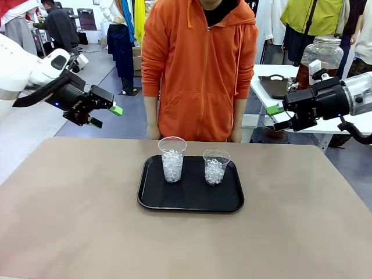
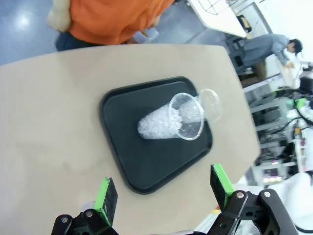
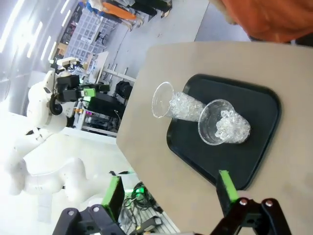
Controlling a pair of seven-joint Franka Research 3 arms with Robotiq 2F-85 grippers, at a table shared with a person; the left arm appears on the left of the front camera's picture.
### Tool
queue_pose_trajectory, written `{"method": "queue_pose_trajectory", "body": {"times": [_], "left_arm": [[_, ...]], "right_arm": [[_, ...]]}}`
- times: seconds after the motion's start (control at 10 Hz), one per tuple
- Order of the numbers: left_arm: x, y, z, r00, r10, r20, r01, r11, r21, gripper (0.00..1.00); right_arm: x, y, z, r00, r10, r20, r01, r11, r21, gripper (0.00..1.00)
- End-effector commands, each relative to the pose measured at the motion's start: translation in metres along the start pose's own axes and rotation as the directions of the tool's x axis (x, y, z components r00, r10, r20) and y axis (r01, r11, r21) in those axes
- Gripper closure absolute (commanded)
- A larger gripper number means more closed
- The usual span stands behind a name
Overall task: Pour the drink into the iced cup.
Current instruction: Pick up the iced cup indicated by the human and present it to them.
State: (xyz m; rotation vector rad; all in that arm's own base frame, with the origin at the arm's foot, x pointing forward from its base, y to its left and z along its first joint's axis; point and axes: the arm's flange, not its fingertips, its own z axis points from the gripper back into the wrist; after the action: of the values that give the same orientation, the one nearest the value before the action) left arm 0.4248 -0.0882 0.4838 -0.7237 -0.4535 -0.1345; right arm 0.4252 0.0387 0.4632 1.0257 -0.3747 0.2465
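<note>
Front view: glass jar beyond right tool

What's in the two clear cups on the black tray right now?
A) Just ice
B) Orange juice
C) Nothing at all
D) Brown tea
A: on the black tray, the left cup and the right cup both hold only white ice cubes, with no coloured liquid in either.
</note>
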Motion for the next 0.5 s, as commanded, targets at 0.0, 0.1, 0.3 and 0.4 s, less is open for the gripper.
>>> {"method": "queue_pose_trajectory", "body": {"times": [0.0,0.1,0.3,0.4], "left_arm": [[0.021,0.029,0.007,0.989,0.147,-0.022,-0.148,0.978,-0.146,0.00],[0.025,0.042,0.006,0.980,0.192,-0.043,-0.197,0.959,-0.205,0.00],[0.030,0.067,-0.005,0.969,0.234,-0.084,-0.249,0.924,-0.289,0.00],[0.031,0.079,-0.011,0.970,0.225,-0.094,-0.243,0.917,-0.317,0.00]], "right_arm": [[0.021,-0.018,0.002,0.978,-0.208,-0.029,0.210,0.971,0.118,0.00],[0.025,-0.026,0.005,0.966,-0.254,-0.045,0.258,0.952,0.164,0.00],[0.026,-0.049,0.006,0.944,-0.321,-0.082,0.331,0.913,0.238,0.00],[0.026,-0.061,0.004,0.935,-0.342,-0.091,0.354,0.896,0.267,0.00]]}}
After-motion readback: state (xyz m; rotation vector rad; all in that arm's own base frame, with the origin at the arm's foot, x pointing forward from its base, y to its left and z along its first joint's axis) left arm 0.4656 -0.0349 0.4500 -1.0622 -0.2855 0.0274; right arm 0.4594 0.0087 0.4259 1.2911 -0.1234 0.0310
